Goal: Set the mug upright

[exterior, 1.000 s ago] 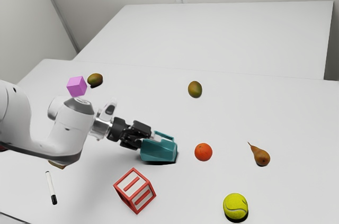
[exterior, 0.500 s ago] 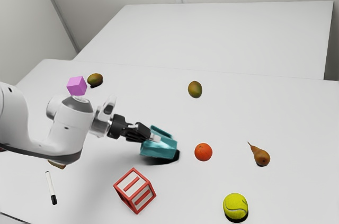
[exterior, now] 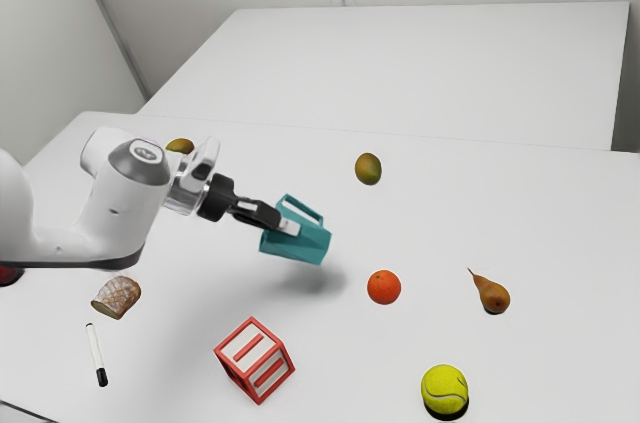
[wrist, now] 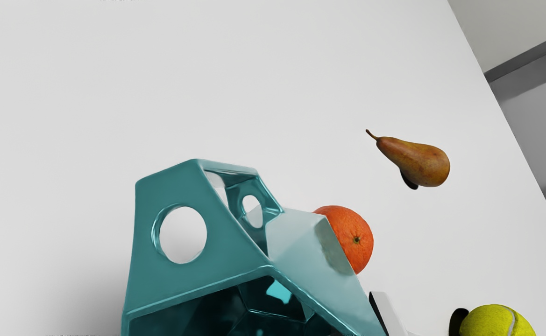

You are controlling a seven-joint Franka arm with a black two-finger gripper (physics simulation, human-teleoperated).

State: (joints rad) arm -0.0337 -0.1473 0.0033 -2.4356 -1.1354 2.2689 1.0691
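Mug off the surface and in your grip, but not yet upright

You have the mug [exterior: 301, 247] up in the air, tilted, its shadow [exterior: 318, 281] apart from it on the surface [exterior: 430, 233]. Your gripper [exterior: 290, 227] is closed on the mug, near its open end. The mouth faces back toward your hand, the base points away and seems a little lower, and the handle [exterior: 304, 208] is uppermost. So the hold and the lift are there; what's left, as I judge it, is turning the base fully down, setting it on the surface and letting go.

Your count: one mug, one orange [exterior: 384, 287], one pear [exterior: 493, 296], one tennis ball [exterior: 445, 390], one red-and-white block [exterior: 255, 360], one marker [exterior: 96, 353], one piece of bread [exterior: 117, 297] and two green-brown fruits [exterior: 368, 169], the second partly hidden. You also have one red thing [exterior: 8, 275] cut off at the exterior view's left edge, too little of it to name
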